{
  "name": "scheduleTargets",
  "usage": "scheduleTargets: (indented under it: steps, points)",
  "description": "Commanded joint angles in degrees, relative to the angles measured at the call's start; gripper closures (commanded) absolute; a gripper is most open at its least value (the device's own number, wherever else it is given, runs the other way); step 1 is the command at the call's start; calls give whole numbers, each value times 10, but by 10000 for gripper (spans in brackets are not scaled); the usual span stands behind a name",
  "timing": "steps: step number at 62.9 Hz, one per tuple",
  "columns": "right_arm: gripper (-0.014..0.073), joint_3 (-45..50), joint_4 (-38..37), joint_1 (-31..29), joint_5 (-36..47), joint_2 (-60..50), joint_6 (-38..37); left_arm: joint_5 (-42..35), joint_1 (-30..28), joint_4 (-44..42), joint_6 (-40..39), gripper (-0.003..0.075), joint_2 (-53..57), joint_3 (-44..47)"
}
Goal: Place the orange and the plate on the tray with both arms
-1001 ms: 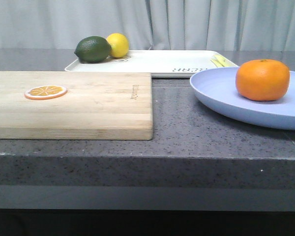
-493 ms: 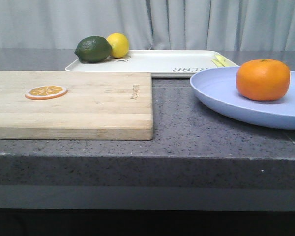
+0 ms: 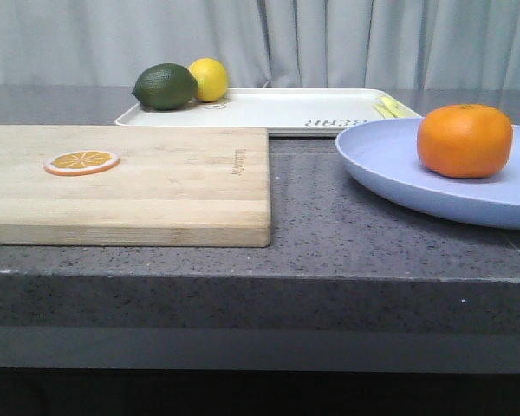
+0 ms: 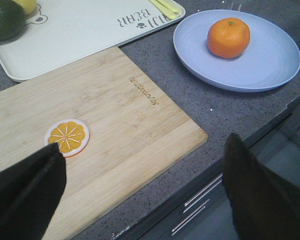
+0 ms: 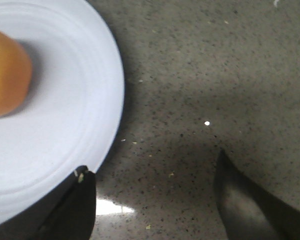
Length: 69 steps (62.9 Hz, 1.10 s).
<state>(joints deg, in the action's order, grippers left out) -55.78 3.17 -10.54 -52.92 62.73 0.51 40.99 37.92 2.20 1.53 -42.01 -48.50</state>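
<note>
The orange [image 3: 464, 140] sits on the pale lavender-blue plate [image 3: 390, 169] at the right of the counter; both also show in the left wrist view, orange [image 4: 228, 37] and plate [image 4: 270, 60]. The white tray [image 3: 277, 111] lies behind, also in the left wrist view [image 4: 85, 30]. My left gripper [image 4: 142, 175] is open and empty, high above the cutting board's near edge. My right gripper [image 5: 152, 200] is open and empty, low over the counter beside the plate's rim [image 5: 90, 125], one finger at the rim. The orange [image 5: 5, 75] is blurred there.
A wooden cutting board [image 3: 156, 182] with a thin orange slice [image 3: 81, 162] lies at the left. A green avocado [image 3: 165, 87] and a yellow lemon [image 3: 210, 78] sit on the tray's far left corner, small yellow pieces [image 3: 388, 108] at its right. The counter's front edge [image 3: 260, 273] is near.
The whole front view has shifted a hair to the right. Nothing in it has visibly moved.
</note>
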Motion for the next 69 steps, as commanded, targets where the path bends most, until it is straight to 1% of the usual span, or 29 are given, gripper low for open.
scheduleTargets:
  steps: [1, 7, 8, 13, 17, 22, 29, 39, 43, 53, 57, 62, 69]
  points:
    - [85, -34, 62, -53, -10, 36, 54, -48, -3, 7, -4, 101, 1, -14]
    - [85, -35, 178, -107, -34, 79, 139, -50, -3, 7, -4, 101, 1, -14]
    - [85, -35, 205, -114, -39, 86, 158, -50, -3, 7, -4, 101, 1, -14]
    - [85, -35, 294, -141, -65, 125, 224, -52, -3, 7, -4, 101, 1, -14]
    - [85, -35, 346, -151, -85, 147, 260, -54, -3, 7, -4, 101, 1, -14]
    - [85, -35, 389, -153, -94, 175, 288, -60, -3, 7, -4, 101, 1, -14]
    - [85, -35, 419, -153, -89, 200, 293, -61, -3, 7, -4, 101, 1, -14]
    - [98, -35, 429, -153, -77, 226, 301, -61, -3, 7, -4, 101, 1, -14]
    - [149, -35, 430, -153, -74, 233, 301, -61, -3, 7, -4, 101, 1, -14]
    - [327, -35, 431, -153, -70, 240, 301, -61, -3, 7, -4, 101, 1, -14]
    - [379, -35, 431, -153, -68, 242, 301, -61, -3, 7, -4, 101, 1, -14]
    - [410, -35, 431, -153, -63, 242, 301, -61, -3, 7, -4, 101, 1, -14]
    - [410, -35, 431, -153, -53, 242, 301, -61, -3, 7, -4, 101, 1, -14]
